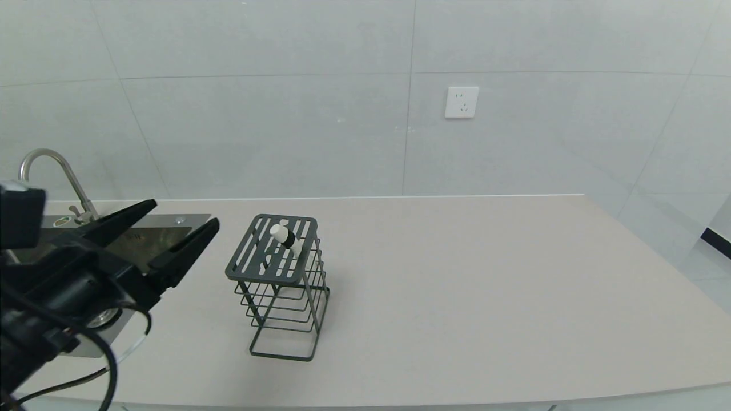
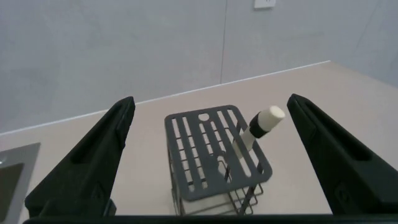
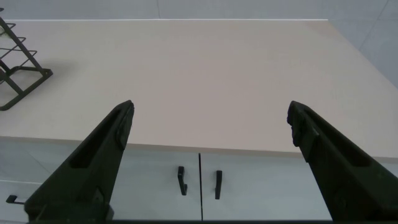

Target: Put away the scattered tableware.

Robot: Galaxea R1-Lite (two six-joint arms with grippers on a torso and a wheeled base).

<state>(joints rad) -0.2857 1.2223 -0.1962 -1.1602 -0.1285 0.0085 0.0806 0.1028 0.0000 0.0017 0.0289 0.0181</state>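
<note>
Beige countertop (image 1: 485, 285) is carrying a dark wire rack (image 1: 273, 257) near the sink (image 1: 171, 219), and a white-tipped utensil (image 1: 282, 233) is sticking tilted through the rack's slotted top (lower part hard to make out). Left gripper (image 1: 185, 212) is hovering over the sink edge, close to the rack, jaws spread wide and empty. Right gripper (image 3: 209, 107) is hanging in front of the counter's edge, above the cabinet doors (image 3: 199, 180), jaws also gaping wide with nothing between them.
</note>
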